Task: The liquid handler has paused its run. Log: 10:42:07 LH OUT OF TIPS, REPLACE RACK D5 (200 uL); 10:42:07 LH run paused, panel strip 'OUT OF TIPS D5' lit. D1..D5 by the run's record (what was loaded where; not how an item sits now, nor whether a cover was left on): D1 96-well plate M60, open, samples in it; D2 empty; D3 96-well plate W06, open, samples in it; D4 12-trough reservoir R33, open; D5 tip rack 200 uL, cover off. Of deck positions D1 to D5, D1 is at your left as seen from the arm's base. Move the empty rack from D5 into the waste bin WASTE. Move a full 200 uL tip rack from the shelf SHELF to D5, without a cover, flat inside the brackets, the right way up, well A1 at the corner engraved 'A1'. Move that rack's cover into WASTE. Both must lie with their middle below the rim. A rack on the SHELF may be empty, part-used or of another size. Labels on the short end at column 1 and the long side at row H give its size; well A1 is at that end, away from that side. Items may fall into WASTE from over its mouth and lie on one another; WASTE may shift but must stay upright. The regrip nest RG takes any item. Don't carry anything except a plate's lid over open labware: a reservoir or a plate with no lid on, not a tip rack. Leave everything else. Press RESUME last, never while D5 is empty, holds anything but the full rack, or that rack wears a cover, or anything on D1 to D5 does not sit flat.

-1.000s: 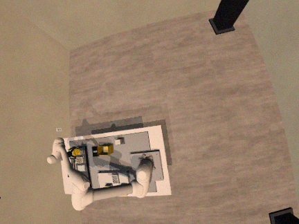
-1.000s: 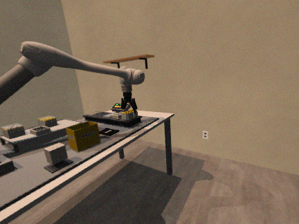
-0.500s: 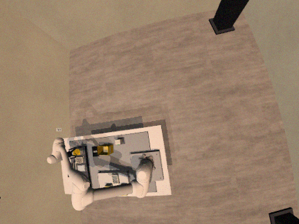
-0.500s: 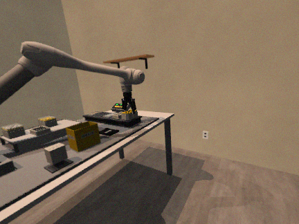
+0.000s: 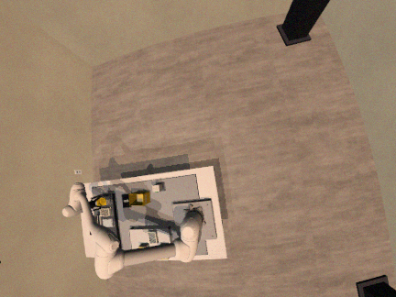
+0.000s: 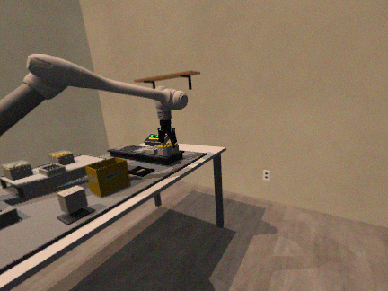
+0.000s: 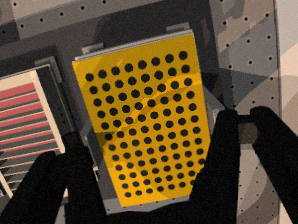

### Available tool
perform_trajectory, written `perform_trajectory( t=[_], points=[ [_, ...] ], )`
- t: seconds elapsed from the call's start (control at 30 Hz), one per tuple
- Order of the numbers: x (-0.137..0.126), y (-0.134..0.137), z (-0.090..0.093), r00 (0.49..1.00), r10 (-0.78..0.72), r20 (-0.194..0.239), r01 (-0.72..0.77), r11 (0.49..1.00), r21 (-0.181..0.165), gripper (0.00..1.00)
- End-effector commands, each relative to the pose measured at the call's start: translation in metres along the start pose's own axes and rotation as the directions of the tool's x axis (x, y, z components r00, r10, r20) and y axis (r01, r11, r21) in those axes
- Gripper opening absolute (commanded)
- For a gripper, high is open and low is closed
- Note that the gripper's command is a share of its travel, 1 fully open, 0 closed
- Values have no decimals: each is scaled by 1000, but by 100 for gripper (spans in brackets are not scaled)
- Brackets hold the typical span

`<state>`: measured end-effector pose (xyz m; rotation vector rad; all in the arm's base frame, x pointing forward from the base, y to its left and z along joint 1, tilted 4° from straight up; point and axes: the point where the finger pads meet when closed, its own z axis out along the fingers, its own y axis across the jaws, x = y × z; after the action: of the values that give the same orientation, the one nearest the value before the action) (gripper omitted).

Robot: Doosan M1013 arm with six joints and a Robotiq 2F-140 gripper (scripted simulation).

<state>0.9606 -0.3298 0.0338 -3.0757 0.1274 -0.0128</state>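
The empty tip rack (image 7: 142, 125) (image 6: 165, 148) has a yellow top full of dark empty holes and a grey body. It sits on the dark deck (image 6: 135, 154) (image 7: 240, 60) at its end position, slightly skewed in the wrist view. My gripper (image 7: 151, 109) (image 6: 166, 141) is shut on this rack, one black finger on each long side. The yellow waste bin (image 6: 108, 176) (image 5: 138, 198) stands open on the table, away from the deck. The low grey shelf (image 6: 40, 179) at the left carries tip racks (image 6: 62, 156) (image 6: 16, 169) (image 6: 50, 169).
A reservoir (image 7: 20, 115) with red troughs lies right beside the rack on the deck. A flat black nest (image 6: 143, 171) lies between bin and deck. A grey box (image 6: 72, 199) (image 5: 158, 187) stands near the table's edge. A panel with a green light (image 6: 154, 136) is behind the deck.
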Motion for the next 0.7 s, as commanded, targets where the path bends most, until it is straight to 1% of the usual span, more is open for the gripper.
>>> perform_trajectory(
  t=[0.0,0.13,0.53,0.67],
  points=[
    [0,0,0,1000,0,0,0,1000,0,0],
    [0,0,0,1000,0,0,0,1000,0,0],
    [0,0,-20,1000,0,0,0,1000,0,0],
    [0,0,-23,1000,0,0,0,1000,0,0]
  ],
)
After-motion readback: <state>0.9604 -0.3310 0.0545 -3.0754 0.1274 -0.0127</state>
